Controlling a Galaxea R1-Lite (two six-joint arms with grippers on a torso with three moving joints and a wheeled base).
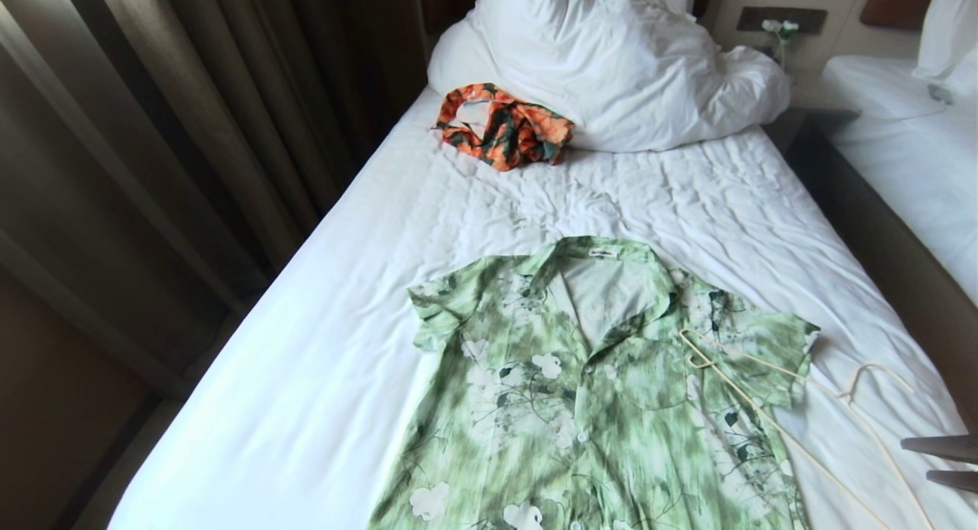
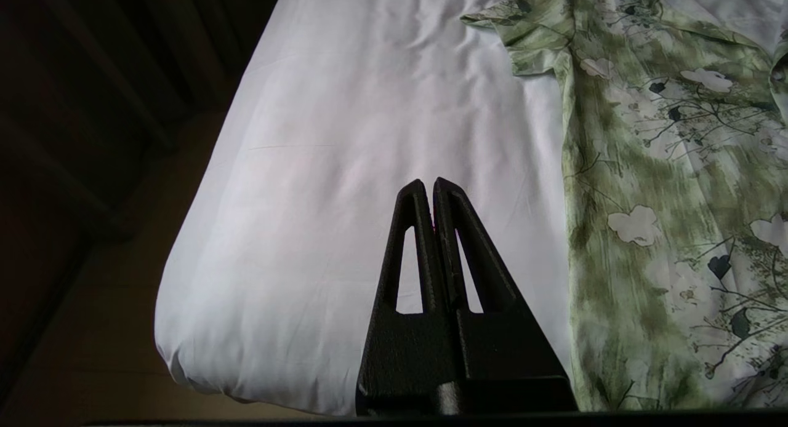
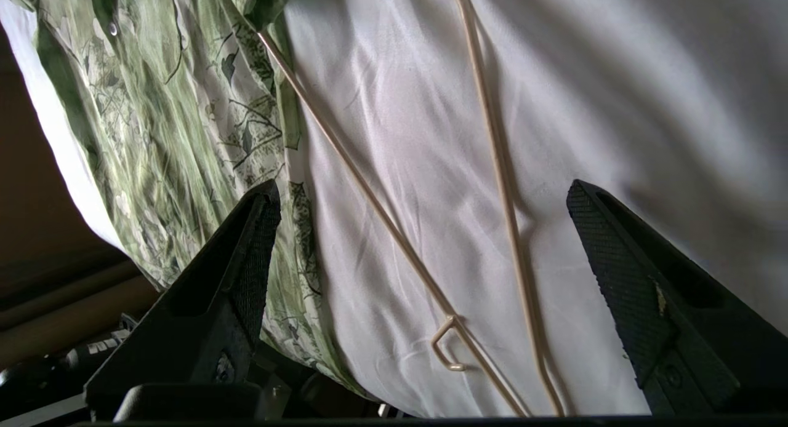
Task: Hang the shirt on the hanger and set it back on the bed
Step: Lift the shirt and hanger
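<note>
The light green flowered shirt (image 1: 581,392) lies flat, collar away from me, on the white bed (image 1: 344,301). The cream wire hanger (image 1: 772,419) rests across the shirt's right shoulder and the sheet beside it, hook (image 1: 879,373) pointing right. My right gripper (image 1: 928,463) enters at the right edge, just past the hanger. In the right wrist view the right gripper (image 3: 423,194) is open above the sheet, with both hanger (image 3: 367,193) wires between its fingers, untouched, and the shirt (image 3: 166,119) alongside. My left gripper (image 2: 429,184) is shut and empty over bare sheet, the shirt (image 2: 665,187) beside it.
An orange-and-dark-green garment (image 1: 504,125) lies crumpled against the white pillows (image 1: 611,64) at the head of the bed. A second bed (image 1: 909,156) with a brown side frame (image 1: 879,240) stands close on the right. Dark curtains (image 1: 191,133) hang along the left.
</note>
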